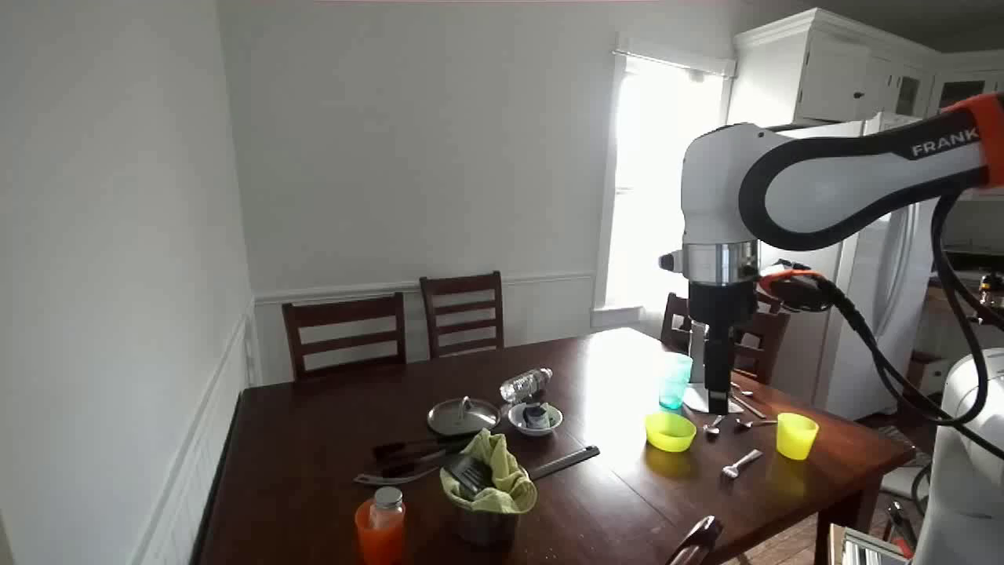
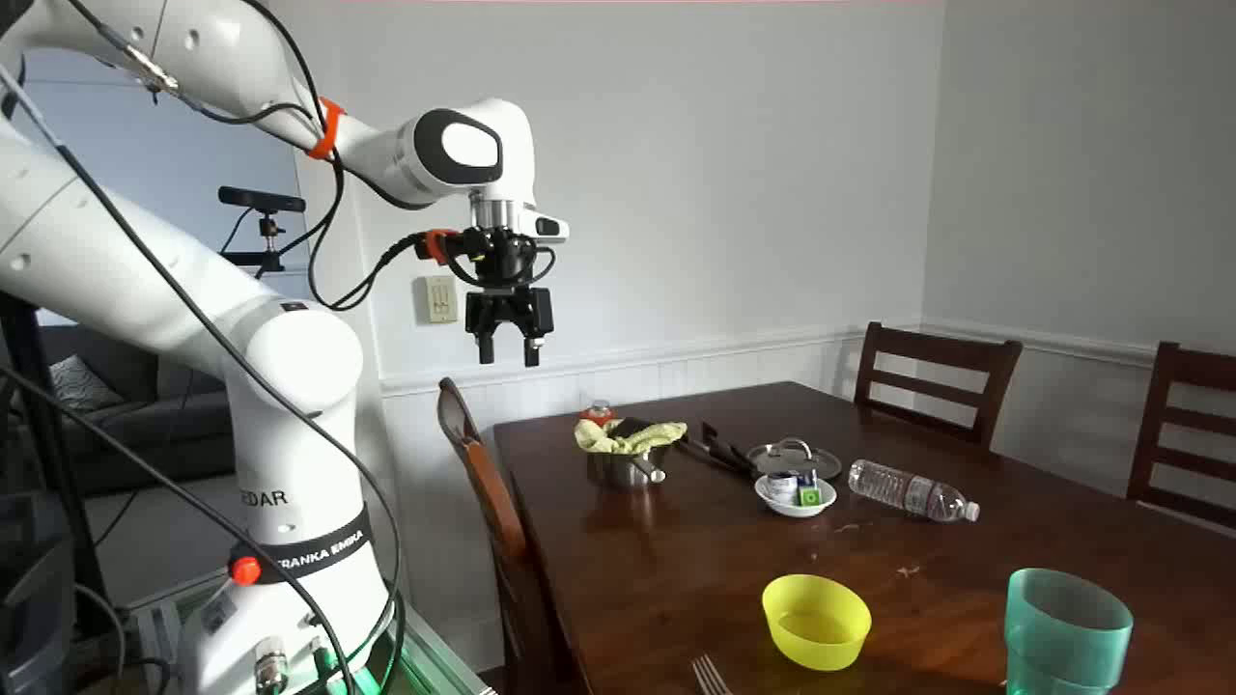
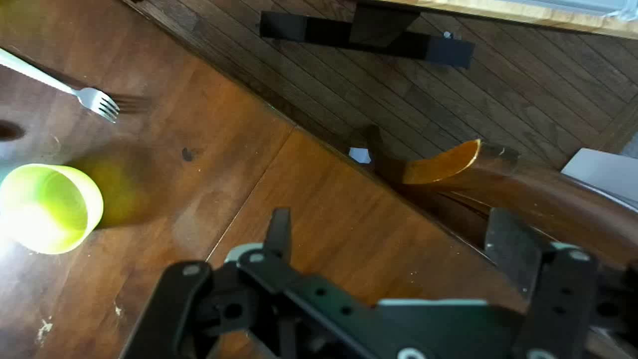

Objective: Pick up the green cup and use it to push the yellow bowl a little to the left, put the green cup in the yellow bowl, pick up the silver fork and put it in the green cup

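The green cup, translucent and teal-tinted, stands upright on the table in both exterior views (image 1: pixel 673 388) (image 2: pixel 1067 637). Close by is the lime yellow bowl (image 1: pixel 671 435) (image 2: pixel 818 645) (image 3: pixel 82 214), with nothing visible inside. A silver fork (image 1: pixel 737 468) (image 2: pixel 712 676) (image 3: pixel 95 101) lies flat on the table beside the bowl; only its tines end shows in an exterior view. My gripper (image 1: pixel 718 404) (image 2: pixel 509 359) (image 3: pixel 389 219) hangs well above the table, fingers pointing down and spread wide, nothing between them. In the wrist view it sits over the table edge, with bowl and fork off to the left.
A purer yellow cup (image 1: pixel 797 436) and several spoons (image 1: pixel 714 426) lie near the bowl. Elsewhere on the table are a pot with a cloth (image 2: pixel 623 470), an orange cup (image 1: pixel 380 537), a white dish (image 1: pixel 535 428), a bottle (image 2: pixel 908 490) and a lid (image 1: pixel 463 420). A chair (image 2: pixel 488 492) flanks the edge.
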Controlling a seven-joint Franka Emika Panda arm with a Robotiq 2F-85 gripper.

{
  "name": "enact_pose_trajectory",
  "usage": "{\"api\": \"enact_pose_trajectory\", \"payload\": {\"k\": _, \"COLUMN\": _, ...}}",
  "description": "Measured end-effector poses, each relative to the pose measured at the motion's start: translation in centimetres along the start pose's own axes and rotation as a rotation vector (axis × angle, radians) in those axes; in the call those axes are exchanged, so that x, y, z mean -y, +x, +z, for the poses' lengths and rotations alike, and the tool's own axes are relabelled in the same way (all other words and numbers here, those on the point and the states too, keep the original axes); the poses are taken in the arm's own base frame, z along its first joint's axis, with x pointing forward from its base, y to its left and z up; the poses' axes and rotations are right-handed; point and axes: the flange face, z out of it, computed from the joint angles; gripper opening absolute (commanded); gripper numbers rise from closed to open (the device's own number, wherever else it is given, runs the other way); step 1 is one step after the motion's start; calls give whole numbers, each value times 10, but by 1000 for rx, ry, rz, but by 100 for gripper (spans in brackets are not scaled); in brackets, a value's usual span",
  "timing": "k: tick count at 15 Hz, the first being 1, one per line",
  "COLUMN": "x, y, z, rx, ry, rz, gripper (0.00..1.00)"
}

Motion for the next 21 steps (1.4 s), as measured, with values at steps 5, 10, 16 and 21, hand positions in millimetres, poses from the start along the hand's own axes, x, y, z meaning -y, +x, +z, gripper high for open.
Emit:
{"api": "enact_pose_trajectory", "payload": {"k": 5, "x": 1, "y": 0, "z": 7, "rx": 20, "ry": 3, "rz": -2, "gripper": 100}}
{"api": "enact_pose_trajectory", "payload": {"k": 10, "x": 1, "y": 0, "z": 7, "rx": 19, "ry": 3, "rz": -2, "gripper": 100}}
{"api": "enact_pose_trajectory", "payload": {"k": 16, "x": -65, "y": 19, "z": 8, "rx": -59, "ry": 30, "rz": 270, "gripper": 100}}
{"api": "enact_pose_trajectory", "payload": {"k": 21, "x": -164, "y": 29, "z": 28, "rx": -142, "ry": 64, "rz": 554, "gripper": 100}}
